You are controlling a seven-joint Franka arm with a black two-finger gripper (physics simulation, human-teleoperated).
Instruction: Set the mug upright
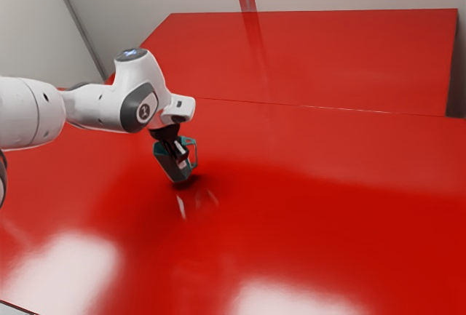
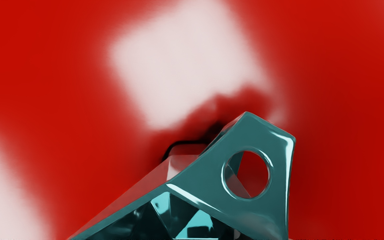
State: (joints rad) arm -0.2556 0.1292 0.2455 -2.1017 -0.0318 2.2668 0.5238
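Note:
In the exterior view my gripper [image 1: 181,158] points down at the mug [image 1: 168,162], a dark faceted body with a teal rim and handle. It is shut on the mug's upper part, and a finger lies across the outside near the handle. The mug leans, mouth upward toward the exterior view's left and handle toward its right. Whether its lower end touches the table cannot be told. Close to the camera in the wrist view, the teal mug [image 2: 262,136] shows its rim, the handle's flat top with a round hole, and part of its dark inside.
The glossy red table [image 1: 306,228] extends around the mug, with bright light patches and the mug's reflection on it. A raised-looking red panel [image 1: 328,57] stands behind, before pale walls. My arm comes in from the exterior view's left.

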